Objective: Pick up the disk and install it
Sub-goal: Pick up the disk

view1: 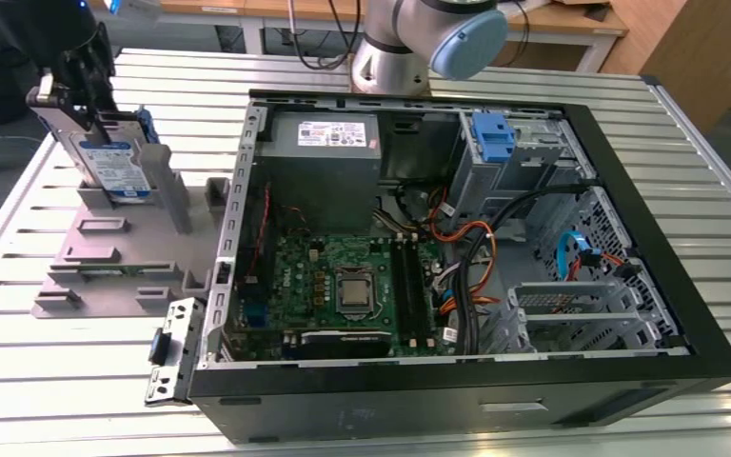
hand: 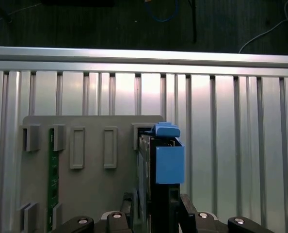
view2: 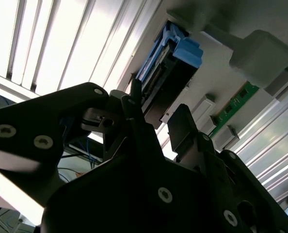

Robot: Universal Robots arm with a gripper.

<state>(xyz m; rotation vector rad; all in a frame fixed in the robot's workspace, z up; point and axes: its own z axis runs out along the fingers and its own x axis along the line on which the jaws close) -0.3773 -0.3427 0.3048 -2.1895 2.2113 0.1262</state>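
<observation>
The disk (view1: 114, 167), a silver drive with a white and blue label in a blue carrier, stands on edge in the grey holder (view1: 111, 257) at the exterior view's left. My gripper (view1: 84, 107) is down over its top end. In the first wrist view the disk (hand: 166, 162) runs between my two black fingers (hand: 130, 209), and the gripper (hand: 158, 208) straddles it. In the second wrist view a thin gap shows between the disk (view2: 170, 73) and one finger (view2: 182, 127), so the gripper (view2: 153, 115) is open around it.
An open computer case (view1: 670, 286) lies to the exterior view's right of the holder, with a motherboard (view1: 340, 286), a grey power supply (view1: 327, 135) and a blue bracket (view1: 498, 138) in the drive bay. A green memory stick (hand: 52, 179) sits in the holder. The table (view1: 73, 381) is slatted metal.
</observation>
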